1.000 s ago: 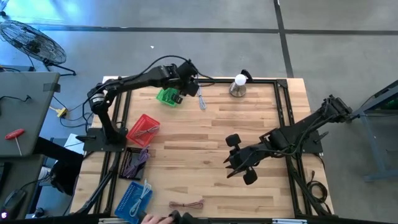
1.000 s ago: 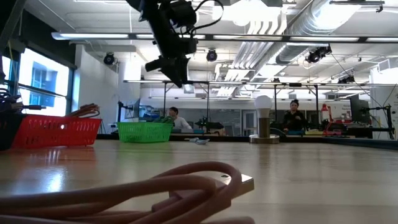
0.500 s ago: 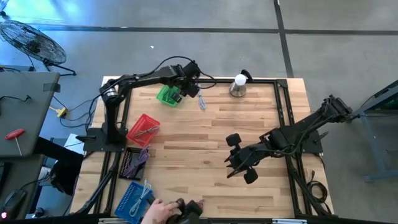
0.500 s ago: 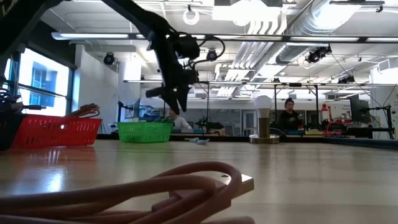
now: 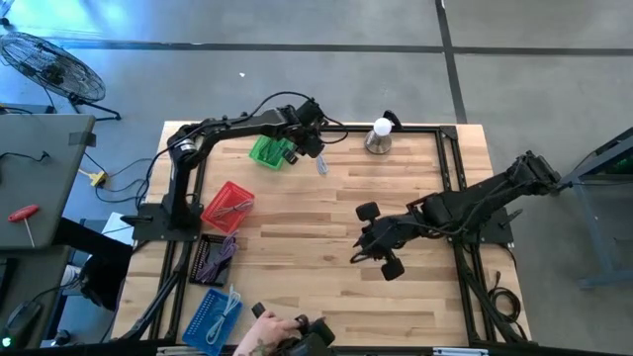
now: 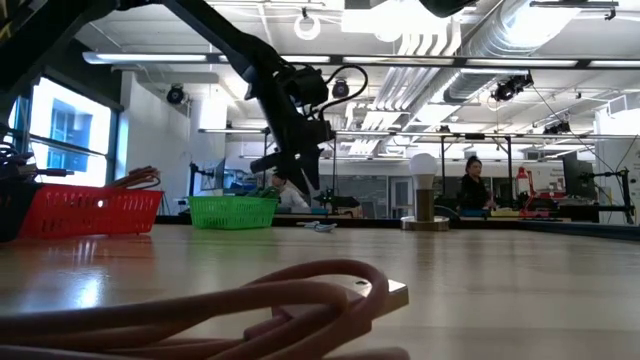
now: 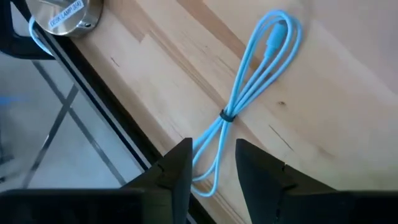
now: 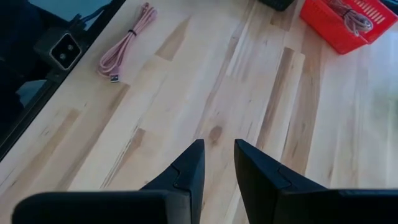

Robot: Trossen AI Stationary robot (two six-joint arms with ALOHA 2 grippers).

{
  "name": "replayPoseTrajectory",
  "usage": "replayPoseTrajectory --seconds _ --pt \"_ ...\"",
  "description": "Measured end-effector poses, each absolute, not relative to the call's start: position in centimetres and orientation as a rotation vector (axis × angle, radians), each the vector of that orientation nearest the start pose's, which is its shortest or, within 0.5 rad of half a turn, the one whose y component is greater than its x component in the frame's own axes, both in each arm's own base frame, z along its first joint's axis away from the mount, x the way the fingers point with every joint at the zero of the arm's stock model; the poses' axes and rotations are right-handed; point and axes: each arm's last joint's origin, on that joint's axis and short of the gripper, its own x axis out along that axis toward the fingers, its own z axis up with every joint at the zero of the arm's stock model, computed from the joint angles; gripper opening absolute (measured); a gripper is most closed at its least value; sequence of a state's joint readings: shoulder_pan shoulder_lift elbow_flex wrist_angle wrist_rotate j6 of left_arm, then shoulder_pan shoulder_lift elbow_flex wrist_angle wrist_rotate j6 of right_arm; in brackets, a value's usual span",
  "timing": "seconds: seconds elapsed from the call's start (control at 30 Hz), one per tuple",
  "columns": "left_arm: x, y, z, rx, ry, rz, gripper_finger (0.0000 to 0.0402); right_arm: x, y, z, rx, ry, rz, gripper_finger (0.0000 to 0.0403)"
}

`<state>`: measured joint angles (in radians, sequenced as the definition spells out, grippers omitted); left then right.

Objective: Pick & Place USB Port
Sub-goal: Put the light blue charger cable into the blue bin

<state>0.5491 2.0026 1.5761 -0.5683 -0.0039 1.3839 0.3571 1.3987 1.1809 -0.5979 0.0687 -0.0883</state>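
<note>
since the earlier frames my left gripper (image 5: 315,141) has travelled from above the green basket (image 5: 267,152) toward the lamp's side of the table (image 5: 297,247), and it now hangs over the blue cable (image 7: 245,102). in the low view it has also dropped from high up to just above basket height. from the left wrist view the two fingers (image 7: 176,171) stand a little apart with nothing between them, and the bundled blue cable lies on the wood straight ahead of them, running out from between the tips, its loop tied at the middle. the lamp (image 5: 379,136) base sits farther ahead of that gripper, near the table's edge rail.

my right gripper (image 5: 374,244) has shifted slightly toward the left arm's side and hovers over bare wood mid-table. its fingers (image 8: 188,167) are a small gap apart, holding nothing. well ahead of it lies a coiled pink cable (image 8: 123,48), and the red basket (image 8: 346,22) with cables in it sits off to the other side.

at the near edge a person's hand (image 5: 259,333) has come further along the table than before, and the pink cable i saw there earlier in the high view is now covered.

the surface is pale wood planks with a dark frame round it. beside the red basket there is a dark tray (image 5: 213,259) and a blue basket (image 5: 212,316). the floor is grey concrete, a fan (image 5: 54,64) stands off the left arm's side, and the low view shows a bright workshop hall with people (image 6: 472,186) at benches behind.
</note>
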Motion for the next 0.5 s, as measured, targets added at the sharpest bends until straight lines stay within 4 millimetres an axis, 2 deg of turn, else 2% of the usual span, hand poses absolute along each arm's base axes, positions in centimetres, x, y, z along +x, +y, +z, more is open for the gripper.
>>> replayPoseTrajectory --seconds 0.2,0.37,0.5 --pt "37.4 22.8 20.6 0.924 1.12 -0.244 0.0067 27.8 9.6 30.0 -0.239 0.779 0.31 0.0078" --pt "38.6 23.2 19.9 0.883 1.114 -0.225 0.0013 27.8 9.5 30.0 -0.235 0.778 0.309 0.0078" --pt "39.1 22.8 20.1 0.9 1.111 -0.222 0.0008 27.8 9.5 29.0 -0.233 0.788 0.32 0.0078"
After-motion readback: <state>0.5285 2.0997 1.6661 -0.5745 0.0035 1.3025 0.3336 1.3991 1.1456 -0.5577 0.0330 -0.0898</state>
